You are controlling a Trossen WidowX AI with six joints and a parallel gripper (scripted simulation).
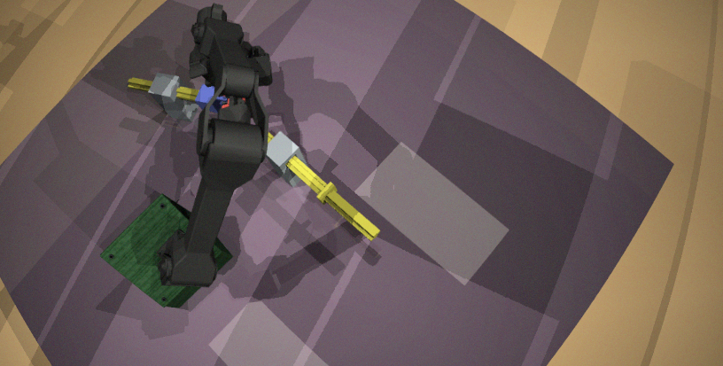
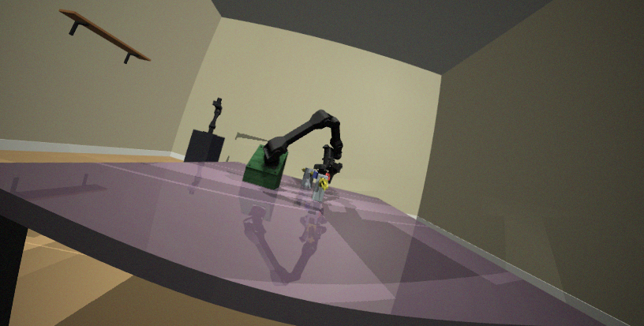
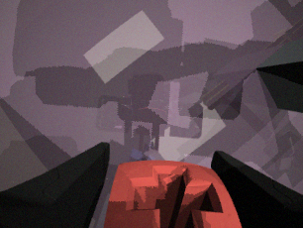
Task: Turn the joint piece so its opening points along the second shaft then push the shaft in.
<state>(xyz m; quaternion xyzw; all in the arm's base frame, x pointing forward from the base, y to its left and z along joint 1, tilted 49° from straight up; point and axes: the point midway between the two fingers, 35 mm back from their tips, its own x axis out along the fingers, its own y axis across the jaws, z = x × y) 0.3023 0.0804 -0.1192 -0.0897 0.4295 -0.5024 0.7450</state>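
Observation:
The red joint piece (image 1: 225,105) (image 2: 328,176) (image 3: 126,173) is hinged to the blue part (image 1: 206,96) on the yellow fixed shaft (image 1: 186,93), which runs through a grey block (image 1: 164,84). My gripper (image 3: 162,155) is partly closed but still open, pointing down, with one finger on each side of the red piece. A narrow gap shows at the left finger; contact on the right is unclear. The yellow second shaft (image 1: 353,212) (image 2: 323,183), with its collar, passes through another grey block (image 1: 282,150) (image 2: 318,193). The arm hides its inner end and most of the red piece in the top view.
The green base block (image 1: 136,257) (image 2: 263,174) carries the arm on the purple table (image 1: 506,110) (image 2: 225,233). The two grey blocks stand on either side of the hand. The arm passes over the area between them. A wall shelf (image 2: 106,35) is far behind.

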